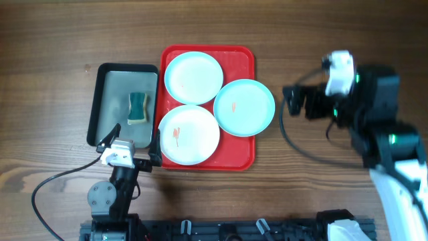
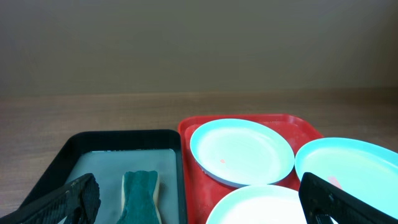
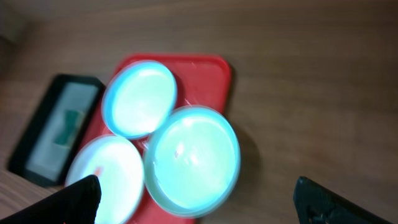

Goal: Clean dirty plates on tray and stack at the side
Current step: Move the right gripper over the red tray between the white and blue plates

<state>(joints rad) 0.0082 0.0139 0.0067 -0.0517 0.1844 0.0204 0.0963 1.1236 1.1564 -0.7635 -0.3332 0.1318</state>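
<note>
Three round plates lie on the red tray (image 1: 240, 59). The far plate (image 1: 193, 76) has a small red speck. The near plate (image 1: 189, 134) has a red smear. The right plate (image 1: 244, 107) is pale aqua with a small red smear and overhangs the tray's right rim. My left gripper (image 1: 131, 148) is open and empty at the near edge of the grey tray, left of the near plate. My right gripper (image 1: 295, 99) is open and empty above the table, right of the aqua plate. The right wrist view shows the tray (image 3: 211, 70) and the aqua plate (image 3: 193, 160) below.
A dark grey metal tray (image 1: 107, 107) sits left of the red tray and holds a green and yellow sponge (image 1: 137, 108), also in the left wrist view (image 2: 141, 194). Bare wooden table lies right of the red tray. Cables run by both arm bases.
</note>
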